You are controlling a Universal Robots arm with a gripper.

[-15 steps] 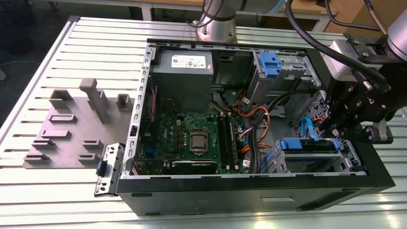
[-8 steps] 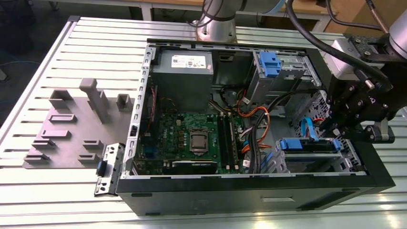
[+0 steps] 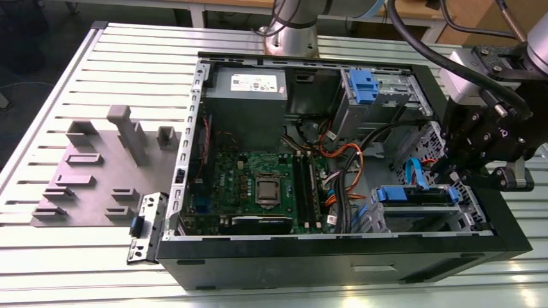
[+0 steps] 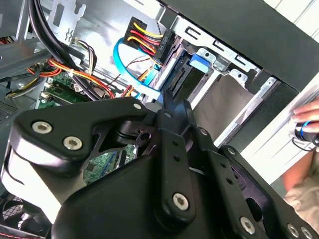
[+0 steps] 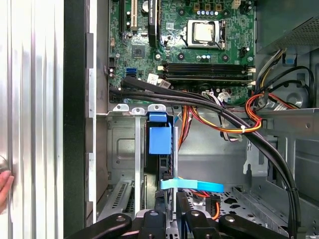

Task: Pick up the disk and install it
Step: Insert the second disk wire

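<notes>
Listing contents of an open black desktop computer case [image 3: 342,263] lying on a slatted aluminium table [image 3: 51,128].

Item: the disk [image 3: 417,196], a flat drive in a blue plastic carrier, seated on edge in the grey metal drive cage [image 3: 424,218] at the case's front corner on the exterior view's right. In the first wrist view its blue tab [image 5: 160,139] stands between the cage rails; in the second wrist view a blue carrier handle [image 4: 198,62] shows at the bay mouth.

Item: black two-finger gripper [image 3: 466,176], poised just beside the cage over the disk's rear edge. In both wrist views the fingers [image 4: 172,112] lie close together around the drive's edge, apparently pinching it, though contact is partly hidden.

Item: light-blue flat data cable [image 5: 192,185] and a multicoloured power connector [image 4: 147,35], near the disk's rear; whether plugged in cannot be told.

Item: a person's hand [image 4: 309,122] over the table, clear of the case.

Status, judged: pick-up done; the disk appears slid largely into its bay, final seating unconfirmed.
</notes>
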